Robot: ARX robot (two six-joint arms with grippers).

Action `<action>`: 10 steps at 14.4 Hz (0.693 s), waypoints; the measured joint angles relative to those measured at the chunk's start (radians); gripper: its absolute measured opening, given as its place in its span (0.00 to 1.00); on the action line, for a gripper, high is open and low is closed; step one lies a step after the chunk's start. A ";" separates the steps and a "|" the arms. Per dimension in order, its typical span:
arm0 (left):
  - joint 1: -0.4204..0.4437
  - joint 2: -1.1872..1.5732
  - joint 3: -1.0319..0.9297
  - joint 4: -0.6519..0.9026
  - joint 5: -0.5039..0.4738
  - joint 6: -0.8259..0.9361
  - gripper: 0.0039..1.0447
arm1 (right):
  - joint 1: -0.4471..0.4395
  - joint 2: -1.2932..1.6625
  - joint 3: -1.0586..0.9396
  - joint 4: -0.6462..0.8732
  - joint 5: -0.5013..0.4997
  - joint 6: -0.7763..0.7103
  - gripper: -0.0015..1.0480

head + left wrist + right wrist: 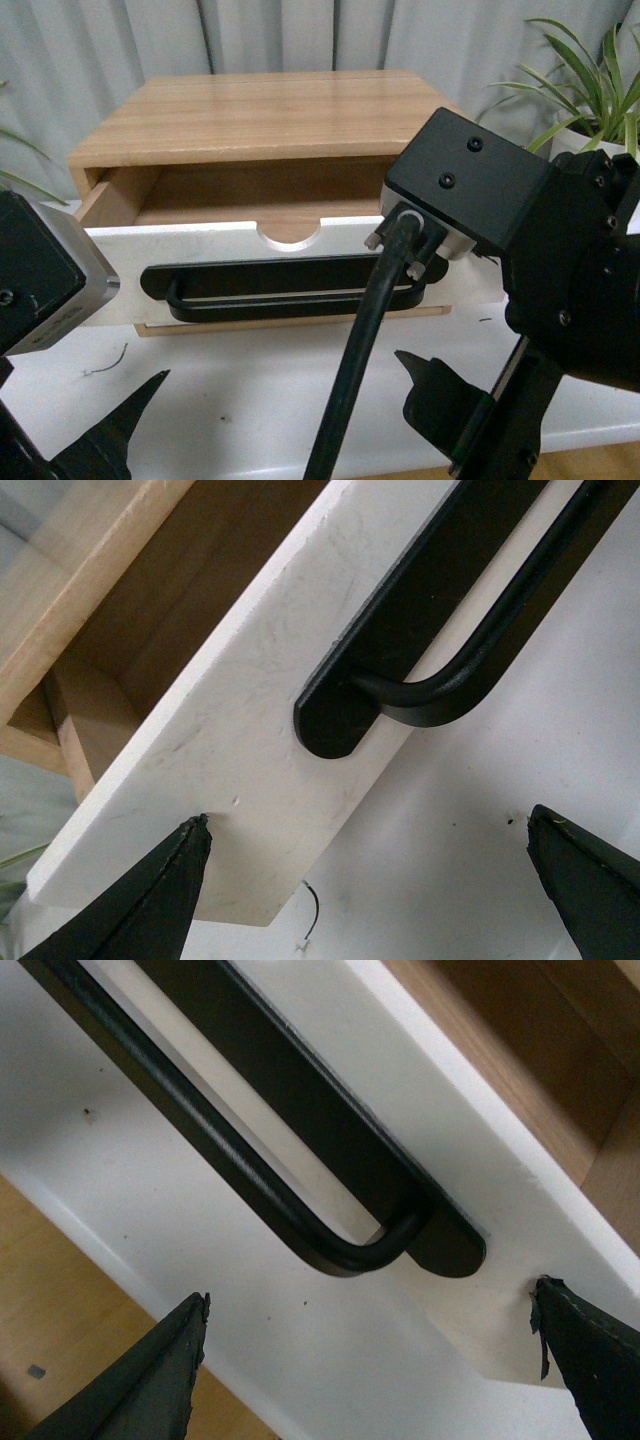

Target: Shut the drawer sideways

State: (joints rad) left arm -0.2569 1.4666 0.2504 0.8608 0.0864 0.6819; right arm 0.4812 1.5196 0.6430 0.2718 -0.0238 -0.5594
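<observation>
The drawer (230, 250) stands pulled out of a wooden cabinet (270, 110). It has a white front, a wide black bar handle (290, 285) and a semicircular notch (290, 232) in its top edge. My left gripper (368, 820) is open and empty, just in front of the left end of the drawer front (230, 730), close to the handle's end (420, 680). My right gripper (370, 1295) is open and empty in front of the right end of the drawer front (500, 1140), below the handle's other end (300, 1090). Both grippers touch the drawer.
The cabinet sits on a white table (260, 390). A small wire scrap (105, 362) lies on it near the left gripper. A potted plant (590, 90) stands at the back right. The right arm and its cable (360, 360) cover the drawer's right end. Wooden floor (60, 1300) shows past the table's front edge.
</observation>
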 joint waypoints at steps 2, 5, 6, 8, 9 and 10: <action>0.006 0.047 0.040 0.017 -0.001 0.002 0.94 | -0.011 0.040 0.037 0.021 -0.003 0.000 0.94; 0.024 0.137 0.140 0.050 -0.003 0.011 0.94 | -0.039 0.129 0.109 0.059 -0.006 0.000 0.94; 0.032 0.171 0.182 0.052 -0.006 0.019 0.94 | -0.052 0.165 0.142 0.079 -0.004 -0.011 0.94; 0.052 0.269 0.308 0.022 -0.008 0.034 0.94 | -0.077 0.267 0.262 0.089 0.002 -0.022 0.94; 0.055 0.350 0.373 -0.019 0.004 0.039 0.94 | -0.089 0.346 0.341 0.086 0.002 -0.014 0.93; 0.055 0.363 0.394 -0.045 0.016 0.032 0.94 | -0.090 0.355 0.343 0.093 -0.003 0.002 0.93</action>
State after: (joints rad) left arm -0.2020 1.8294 0.6441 0.8154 0.1024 0.7143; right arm 0.3916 1.8744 0.9855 0.3645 -0.0269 -0.5575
